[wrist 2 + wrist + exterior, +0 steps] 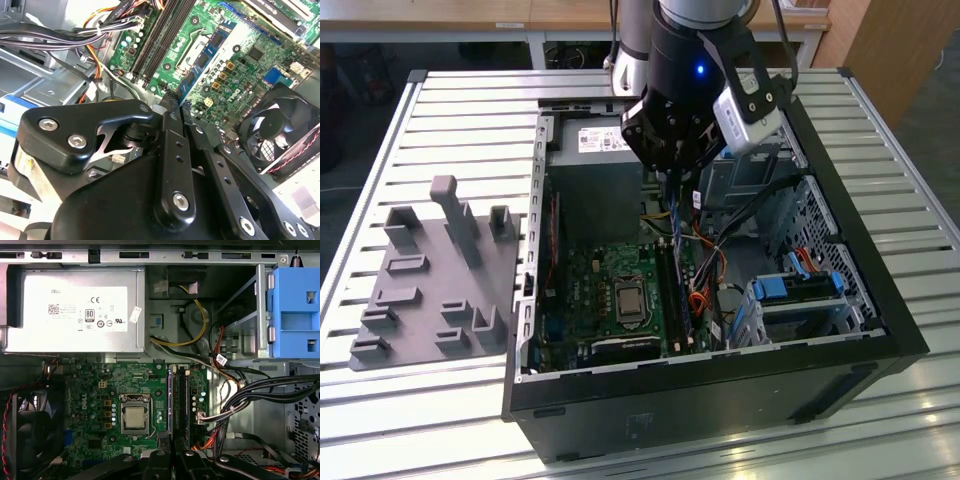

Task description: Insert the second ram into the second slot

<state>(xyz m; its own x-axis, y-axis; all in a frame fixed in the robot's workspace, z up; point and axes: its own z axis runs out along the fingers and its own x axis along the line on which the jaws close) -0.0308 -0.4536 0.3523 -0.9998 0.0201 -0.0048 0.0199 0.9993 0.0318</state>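
Observation:
My gripper [672, 180] hangs inside the open computer case [720, 385], over the motherboard. Its fingers are shut on the second ram [202, 62], a thin blue stick with black chips. In the first wrist view the second ram [169, 400] appears edge-on as a thin blue line reaching out from the gripper [170, 447]. It lies along the edge of the black memory slots [181, 400], close to the CPU socket [135, 417]. Whether the stick touches a slot I cannot tell. The slots [162, 35] run as long dark rails past the gripper [172, 106].
A silver power supply [75, 310] fills the case's far end. Bundled black cables [255, 392] and a light-blue drive bracket [295, 310] crowd the side beyond the slots. A black fan [280, 130] sits beside the board. A grey holder fixture [430, 280] lies at the exterior view's left.

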